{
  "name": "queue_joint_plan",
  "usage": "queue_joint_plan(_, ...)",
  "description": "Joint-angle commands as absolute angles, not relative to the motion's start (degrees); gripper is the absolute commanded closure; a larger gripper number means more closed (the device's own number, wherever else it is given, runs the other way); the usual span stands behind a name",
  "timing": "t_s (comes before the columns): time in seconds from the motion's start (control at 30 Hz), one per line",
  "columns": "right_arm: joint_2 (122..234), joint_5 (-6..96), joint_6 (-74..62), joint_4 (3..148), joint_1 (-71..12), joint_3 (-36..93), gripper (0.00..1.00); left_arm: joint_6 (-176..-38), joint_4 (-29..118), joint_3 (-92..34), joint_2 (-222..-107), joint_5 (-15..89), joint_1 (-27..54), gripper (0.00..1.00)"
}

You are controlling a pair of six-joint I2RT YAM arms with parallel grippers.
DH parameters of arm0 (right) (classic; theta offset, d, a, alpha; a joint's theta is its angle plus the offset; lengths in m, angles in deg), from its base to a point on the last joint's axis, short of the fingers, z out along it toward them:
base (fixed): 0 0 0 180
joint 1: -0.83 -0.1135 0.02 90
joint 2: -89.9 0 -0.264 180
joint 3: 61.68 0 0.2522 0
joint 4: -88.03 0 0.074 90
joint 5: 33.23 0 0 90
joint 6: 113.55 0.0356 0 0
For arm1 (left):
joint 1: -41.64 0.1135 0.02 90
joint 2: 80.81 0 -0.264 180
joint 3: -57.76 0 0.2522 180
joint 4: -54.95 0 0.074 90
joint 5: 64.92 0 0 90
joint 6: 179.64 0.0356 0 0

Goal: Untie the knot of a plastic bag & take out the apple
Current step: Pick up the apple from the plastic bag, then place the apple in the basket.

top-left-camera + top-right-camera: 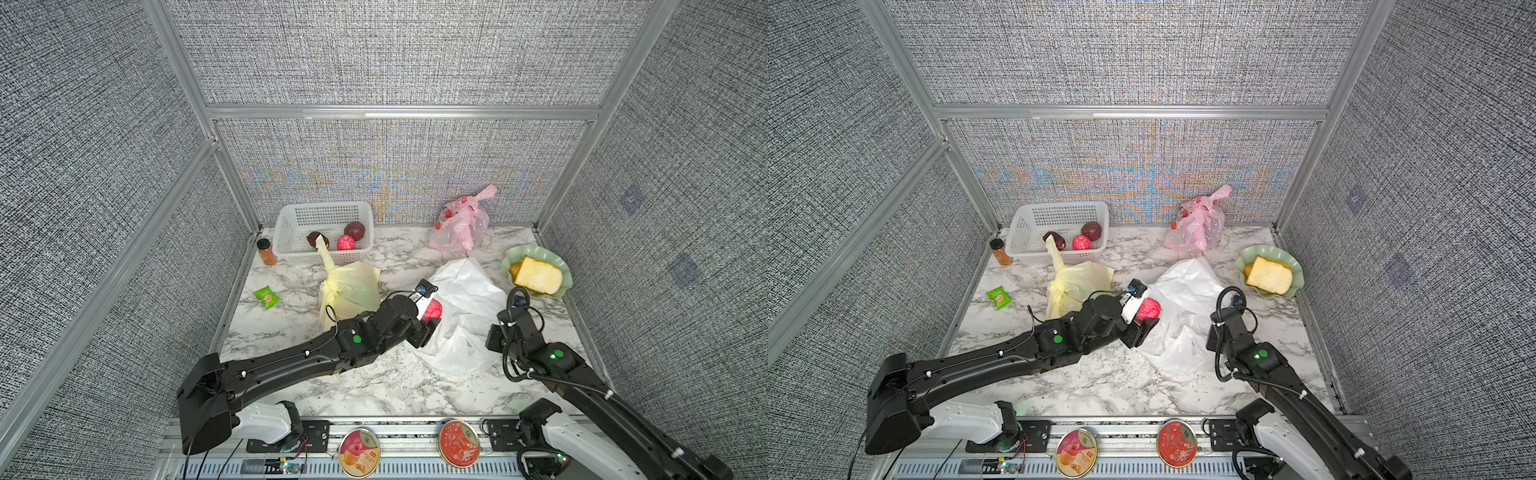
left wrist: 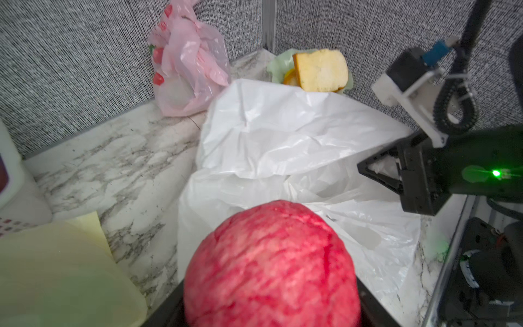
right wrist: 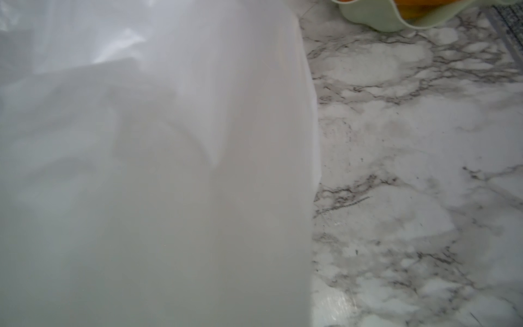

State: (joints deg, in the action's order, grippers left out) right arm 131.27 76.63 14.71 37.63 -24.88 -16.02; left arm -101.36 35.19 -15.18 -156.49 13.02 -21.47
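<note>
The apple (image 1: 434,308) (image 1: 1149,309) is red-pink and mottled, and it fills the lower part of the left wrist view (image 2: 271,263). My left gripper (image 1: 432,318) (image 2: 271,311) is shut on it, one black finger on each side, holding it just above the left edge of the white plastic bag (image 1: 467,320) (image 1: 1187,303) (image 2: 283,136). The bag lies crumpled and loose on the marble table; no knot shows on it. My right gripper (image 1: 494,334) (image 2: 368,172) is shut on a fold at the bag's right side. White plastic (image 3: 141,170) covers most of the right wrist view.
A knotted yellow bag (image 1: 349,291) sits left of the left wrist. A white basket (image 1: 291,224) with fruit, a spice jar (image 1: 266,251) and a knotted pink bag (image 1: 461,224) stand along the back. A green plate (image 1: 505,266) with bread is at right, a green packet (image 1: 266,297) at left.
</note>
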Motion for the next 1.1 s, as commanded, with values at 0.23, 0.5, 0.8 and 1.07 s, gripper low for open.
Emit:
queue_joint_plan(0.23, 127.1, 89.21, 41.6, 11.01, -19.46, -8.31, 1.0, -96.74, 33.92, -19.72, -153.66, 14.23, -14.9, 0.32)
queue_joint_plan(0.5, 120.08, 97.67, 44.26, 1.75, -16.33, -2.52, 0.93, -94.4, 30.63, -20.15, -149.2, 15.51, -9.75, 0.31)
queue_joint_plan(0.8, 124.47, 87.72, 38.59, 9.22, -16.34, -3.63, 0.47, -92.54, 28.43, -21.46, -147.16, 14.22, -4.37, 0.29)
queue_joint_plan(1.07, 129.79, 74.44, 31.53, 10.13, -16.32, -0.97, 0.39, -92.27, 28.68, -22.75, -149.29, 14.57, -2.77, 0.29)
